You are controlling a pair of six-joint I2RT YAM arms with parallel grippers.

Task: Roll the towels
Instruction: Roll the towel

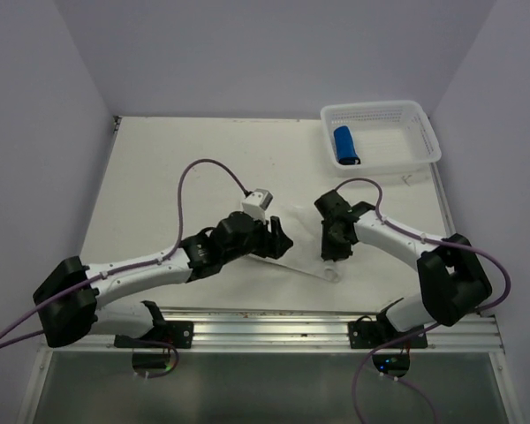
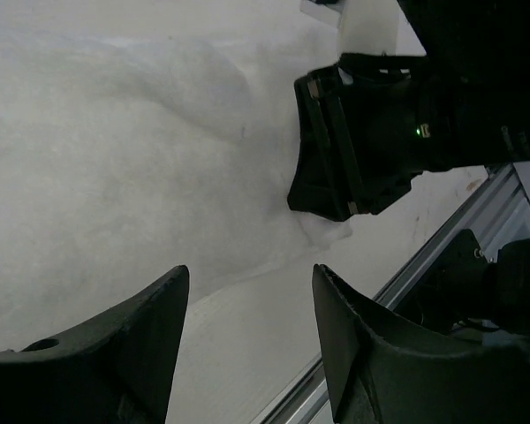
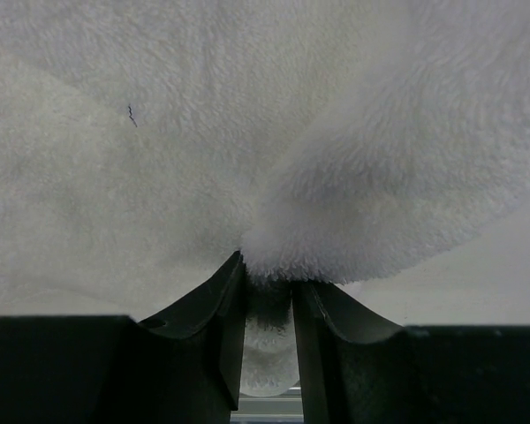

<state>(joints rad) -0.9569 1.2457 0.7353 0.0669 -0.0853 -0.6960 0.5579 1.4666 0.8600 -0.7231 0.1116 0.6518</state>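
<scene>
1. Top view: the white towel (image 1: 322, 268) lies on the table (image 1: 159, 177), close to the near edge and between the two arms. White on white hides most of its outline. The edge that shows runs crosswise, from under the left gripper (image 1: 278, 238) to a corner just below the right gripper (image 1: 334, 252), so I judge its long axis to run left to right. The blue towel (image 1: 345, 144) lies rolled in the basket (image 1: 428, 141) at the far right corner, well apart from both arms.

2. Left wrist view: the left gripper (image 2: 249, 283) stands open with only bare table between its fingers (image 2: 150, 327). The white towel (image 2: 115, 159) spreads ahead of it and to one side, its edge just beyond the fingertips. The right gripper's black body bears down on the cloth opposite.

3. Right wrist view: the right gripper (image 3: 267, 283) has its jaws narrow, with a raised fold of the white towel (image 3: 247, 132) pinched between them. The rest of the cloth fans away ahead.

4. Judgement: the right arm has the cloth, and the left needs only a short reach forward to take its edge.
</scene>
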